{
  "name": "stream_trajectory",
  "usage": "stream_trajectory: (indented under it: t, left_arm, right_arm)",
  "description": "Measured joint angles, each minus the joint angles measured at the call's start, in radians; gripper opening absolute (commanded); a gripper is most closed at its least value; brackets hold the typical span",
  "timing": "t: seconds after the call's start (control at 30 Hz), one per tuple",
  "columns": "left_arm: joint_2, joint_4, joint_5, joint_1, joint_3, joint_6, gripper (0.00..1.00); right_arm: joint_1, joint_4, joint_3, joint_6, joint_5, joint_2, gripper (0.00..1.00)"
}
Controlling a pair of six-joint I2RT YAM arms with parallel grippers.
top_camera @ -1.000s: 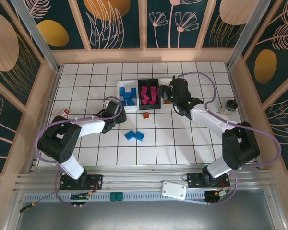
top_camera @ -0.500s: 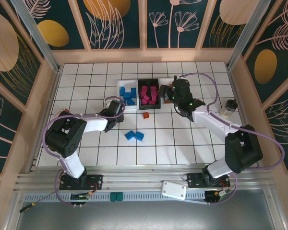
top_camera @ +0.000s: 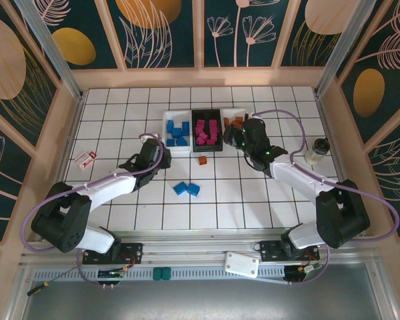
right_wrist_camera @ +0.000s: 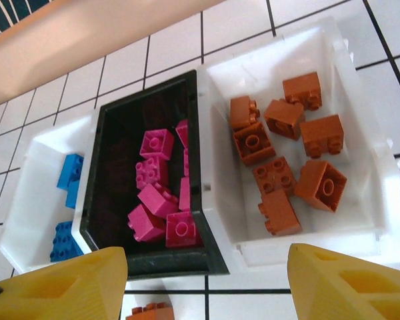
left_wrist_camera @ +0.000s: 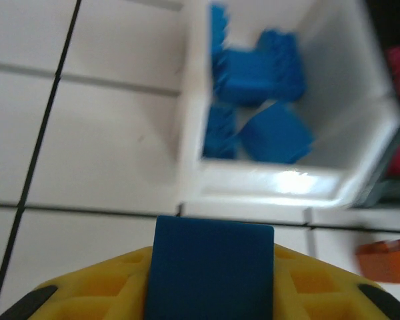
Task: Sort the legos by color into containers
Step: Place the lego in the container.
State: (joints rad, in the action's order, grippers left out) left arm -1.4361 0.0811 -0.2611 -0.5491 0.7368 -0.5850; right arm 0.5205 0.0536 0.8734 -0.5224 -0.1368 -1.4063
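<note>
Toward the far middle of the white tiled table point(top_camera: 267, 197), three small rectangular open trays stand side by side in a row. The left white plastic tray point(top_camera: 169, 145) holds blue plastic bricks point(top_camera: 177, 132). The black plastic tray point(right_wrist_camera: 107, 193) in the middle holds pink plastic bricks point(right_wrist_camera: 161, 193). The right white plastic tray point(right_wrist_camera: 380, 200) holds eight orange-brown plastic bricks point(right_wrist_camera: 300, 157).

Just near the left white tray hovers the left gripper point(top_camera: 153, 155). Its yellow fingers point(left_wrist_camera: 100, 290) are clenched on a single blue plastic brick point(left_wrist_camera: 213, 263), which the left wrist view shows held above the tiles, short of the tray's near wall.

Over the right end of the row hangs the right gripper point(right_wrist_camera: 207, 267). Its yellow fingers point(right_wrist_camera: 350, 283) are spread wide with nothing between them, both tips in the air well above the trays.

One loose orange-brown plastic brick point(top_camera: 202, 161) lies on the tiles just near the black tray. Two more loose blue plastic bricks point(top_camera: 187, 189) lie touching each other, nearer the arm bases, between the two arms. A small white-and-red card point(top_camera: 86, 159) lies well to the left, apart from everything else.
</note>
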Motion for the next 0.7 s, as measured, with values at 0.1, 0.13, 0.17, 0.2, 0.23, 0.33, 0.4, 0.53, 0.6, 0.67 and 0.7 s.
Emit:
stream_trajectory:
  t: [0.1, 0.13, 0.17, 0.2, 0.23, 0.33, 0.4, 0.53, 0.6, 0.67, 0.7]
  left_arm:
    - [-0.06, -0.02, -0.001, -0.001, 0.134, 0.001, 0.35]
    - [-0.103, -0.026, -0.004, 0.0, 0.191, 0.001, 0.35]
    - [-0.147, -0.029, -0.005, 0.004, 0.243, 0.002, 0.34]
    - [-0.194, -0.029, -0.005, 0.007, 0.292, 0.001, 0.34]
    - [-0.242, -0.032, -0.005, 0.012, 0.338, 0.001, 0.34]
    - [-0.38, -0.038, -0.005, 0.03, 0.444, 0.002, 0.38]
    - [-0.455, -0.063, -0.005, 0.04, 0.496, 0.008, 0.49]
    - [-0.509, -0.097, 0.006, 0.046, 0.554, 0.012, 0.75]
    - [-0.499, -0.101, 0.023, 0.045, 0.563, 0.012, 0.84]
    - [-0.471, -0.104, 0.035, 0.045, 0.559, 0.008, 0.89]
    - [-0.443, -0.103, 0.047, 0.045, 0.549, 0.008, 0.92]
  right_arm:
    - [0.011, 0.003, -0.031, -0.011, 0.0, 0.002, 0.65]
    - [0.015, 0.003, -0.04, -0.012, 0.0, 0.002, 0.65]
    - [0.02, 0.003, -0.048, -0.013, -0.001, 0.002, 0.65]
    - [0.026, 0.002, -0.057, -0.015, -0.002, 0.004, 0.65]
    - [0.033, 0.003, -0.066, -0.015, -0.001, 0.007, 0.65]
    - [0.063, 0.003, -0.098, -0.01, 0.011, 0.034, 0.65]
    - [0.083, 0.009, -0.118, -0.002, 0.037, 0.056, 0.66]
    - [0.126, 0.041, -0.156, 0.04, 0.123, 0.075, 0.67]
    - [0.161, 0.048, -0.17, 0.075, 0.17, 0.073, 0.68]
    - [0.206, 0.053, -0.171, 0.12, 0.211, 0.057, 0.68]
    - [0.229, 0.054, -0.167, 0.142, 0.229, 0.04, 0.68]
